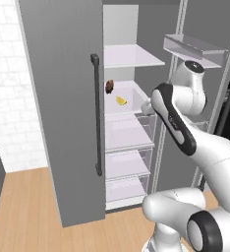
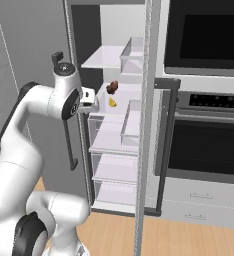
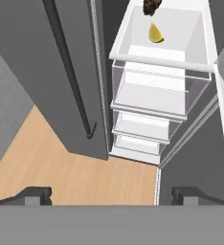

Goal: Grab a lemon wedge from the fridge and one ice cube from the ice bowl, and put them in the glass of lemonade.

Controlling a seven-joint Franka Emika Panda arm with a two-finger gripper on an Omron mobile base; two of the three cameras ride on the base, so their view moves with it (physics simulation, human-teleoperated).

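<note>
The fridge (image 1: 63, 98) stands with its right door swung open and its left door shut. On a white shelf inside lies the small yellow lemon wedge (image 1: 121, 101) (image 2: 112, 103) (image 3: 155, 34). My gripper (image 3: 111, 195) is open and holds nothing. It hovers in front of the open compartment, a short way before the shelf and a little to the wedge's right in the left base view. My hand (image 2: 91, 102) is higher than that shelf. The ice bowl and the glass of lemonade are out of view.
A dark brown-red lump (image 1: 109, 87) (image 3: 151, 5) sits just behind the wedge. Clear drawers (image 3: 150, 91) stack below the shelf. The shut door's bar handle (image 1: 96, 113) is to the left, the open door's edge (image 2: 145, 125) to the right, with a wall oven (image 2: 204, 140) beyond.
</note>
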